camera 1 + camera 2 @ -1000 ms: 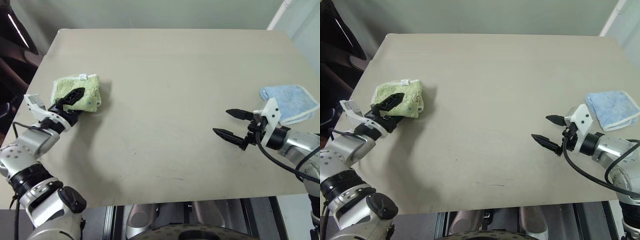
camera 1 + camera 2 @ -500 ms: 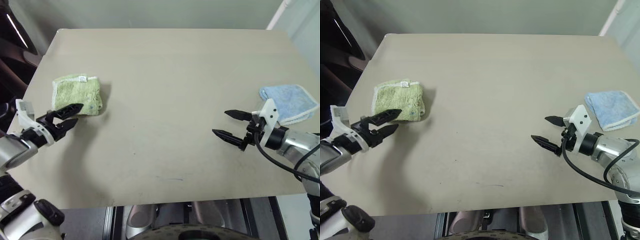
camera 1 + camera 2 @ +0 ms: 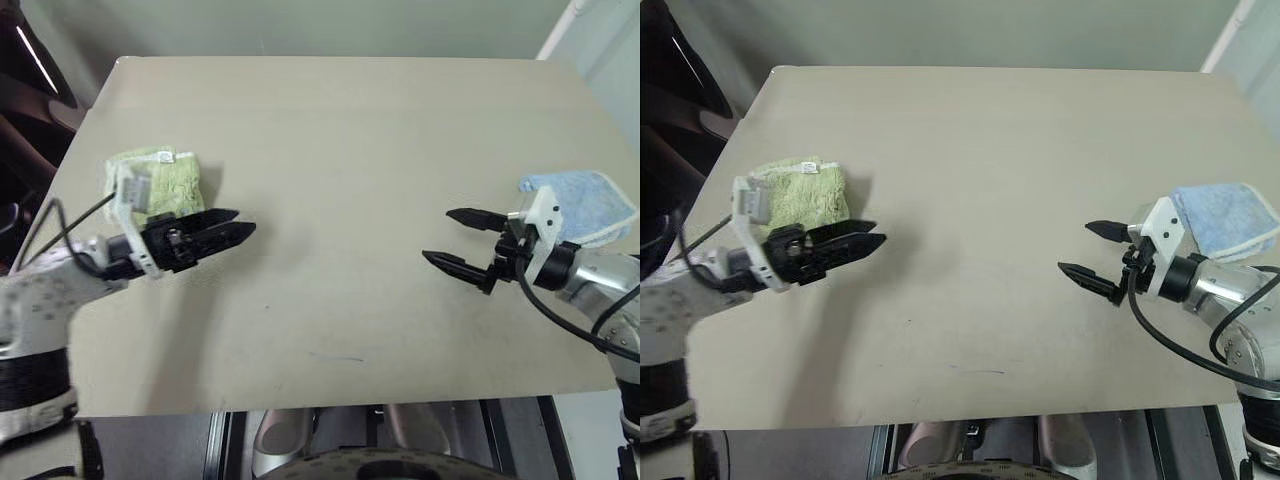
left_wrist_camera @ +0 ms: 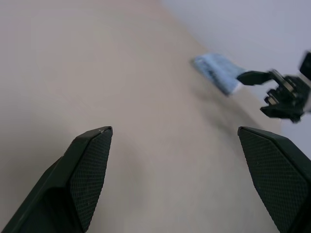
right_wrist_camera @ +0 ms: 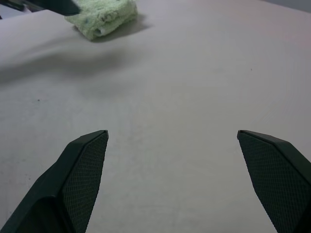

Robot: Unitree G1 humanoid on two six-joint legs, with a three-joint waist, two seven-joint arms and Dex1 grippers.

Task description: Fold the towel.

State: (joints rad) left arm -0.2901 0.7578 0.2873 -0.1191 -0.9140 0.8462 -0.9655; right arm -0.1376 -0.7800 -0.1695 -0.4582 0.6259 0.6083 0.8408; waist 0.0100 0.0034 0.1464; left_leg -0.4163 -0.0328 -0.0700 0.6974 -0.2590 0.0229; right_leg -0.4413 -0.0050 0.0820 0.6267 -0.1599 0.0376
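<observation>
Both grippers gape empty (left gripper [image 3: 235,228] has swung off the towel [image 3: 172,182]; right gripper [image 3: 450,240] unmoved).

The bench [image 3: 330,150] in front of me is a broad beige top with rounded far corners, bare across its whole middle. Two things lie directly on it. Toward my left edge sits the towel [image 3: 172,182], light green terry cloth folded into a small thick pad with white edging and a little white tag along its far side. Well apart from it, at my right edge, lies a light blue towel [image 3: 585,202], also folded flat, its white-trimmed border facing me.
</observation>
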